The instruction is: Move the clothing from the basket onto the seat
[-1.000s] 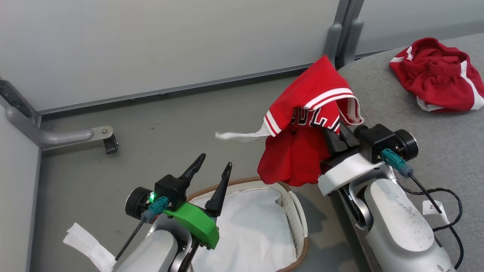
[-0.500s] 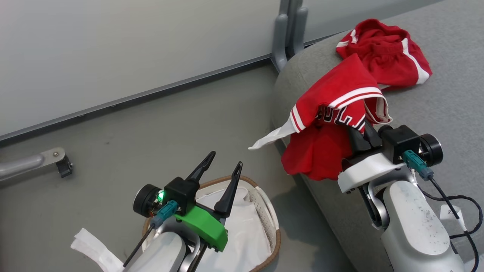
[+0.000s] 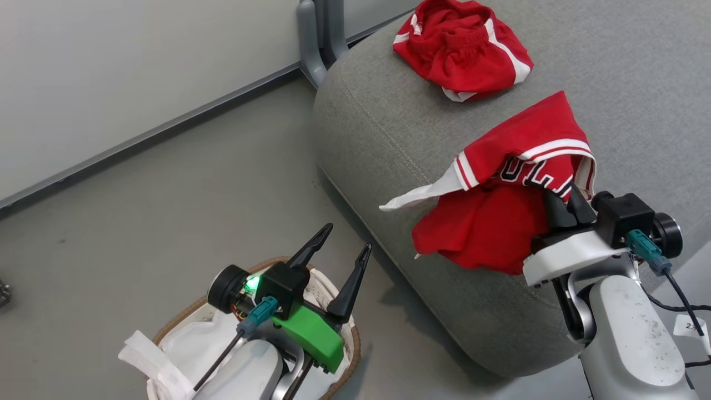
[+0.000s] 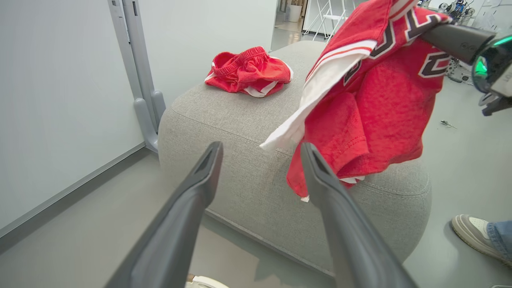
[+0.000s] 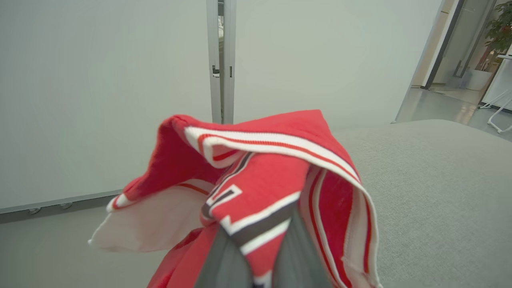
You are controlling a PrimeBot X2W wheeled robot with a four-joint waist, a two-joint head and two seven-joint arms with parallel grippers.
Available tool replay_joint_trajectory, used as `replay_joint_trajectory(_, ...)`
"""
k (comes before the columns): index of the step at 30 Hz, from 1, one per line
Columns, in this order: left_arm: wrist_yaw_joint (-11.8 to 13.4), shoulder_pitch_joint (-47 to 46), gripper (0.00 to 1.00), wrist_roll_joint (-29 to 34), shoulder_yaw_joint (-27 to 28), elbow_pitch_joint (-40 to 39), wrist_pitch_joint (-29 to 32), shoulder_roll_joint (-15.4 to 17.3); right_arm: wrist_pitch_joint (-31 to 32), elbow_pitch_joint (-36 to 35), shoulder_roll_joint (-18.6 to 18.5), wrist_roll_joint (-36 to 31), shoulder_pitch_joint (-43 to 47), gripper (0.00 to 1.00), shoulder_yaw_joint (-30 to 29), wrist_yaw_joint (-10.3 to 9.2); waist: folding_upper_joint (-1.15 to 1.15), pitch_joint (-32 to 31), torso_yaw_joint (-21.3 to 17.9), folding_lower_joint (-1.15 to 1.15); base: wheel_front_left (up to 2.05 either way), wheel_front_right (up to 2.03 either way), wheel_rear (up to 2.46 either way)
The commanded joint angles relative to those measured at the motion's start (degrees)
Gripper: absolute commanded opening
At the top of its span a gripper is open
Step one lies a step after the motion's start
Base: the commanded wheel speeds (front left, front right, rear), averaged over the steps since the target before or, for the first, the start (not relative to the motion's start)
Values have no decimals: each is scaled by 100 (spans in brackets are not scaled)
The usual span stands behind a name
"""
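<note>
At your left, the small oval cream plastic basket with a brown woven rim (image 3: 184,314) looks emptied down to its white liner (image 3: 194,344). Your left gripper (image 3: 347,236) hovers above it, jaws spread. One crumpled red garment (image 3: 461,50) already lies on the large grey woven seat (image 3: 377,128). The red white-striped jersey (image 3: 494,233) hangs over the seat's near edge, pinched in your right gripper (image 3: 560,204). It is not yet released.

Tips of the right gripper (image 3: 565,204) are buried in the jersey (image 3: 500,222) hanging at the seat's (image 3: 389,128) near edge, so no clue how much cloth they've got. Its lettering is folded over, only a few letters show. Can't tell if the hem touches the seat. The head view clips the seat's far side and the shorts (image 3: 461,50) on top. The basket (image 3: 353,349) on the floor beside the seat sits mostly behind the left forearm (image 3: 250,372). A shoe (image 4: 472,230) past the seat's end gets cut off.
</note>
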Motion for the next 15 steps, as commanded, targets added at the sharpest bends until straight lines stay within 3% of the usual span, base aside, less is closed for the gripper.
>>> replay_joint_trajectory(1,-32,-87,100,59,0,21,-4,45,-2,-46,-5,49,63,0,-60,-8,10,229,-192,0,0,0,0)
replay_joint_trajectory(10,-69,-225,100,136,-48,10,-5,22,-2,-133,-11,-178,-346,0,-386,-8,10,488,164,0,0,0,0)
replay_joint_trajectory(15,-71,-336,100,190,-30,-69,-4,50,-2,-134,-196,-472,-1151,0,-810,-8,10,724,546,0,0,0,0)
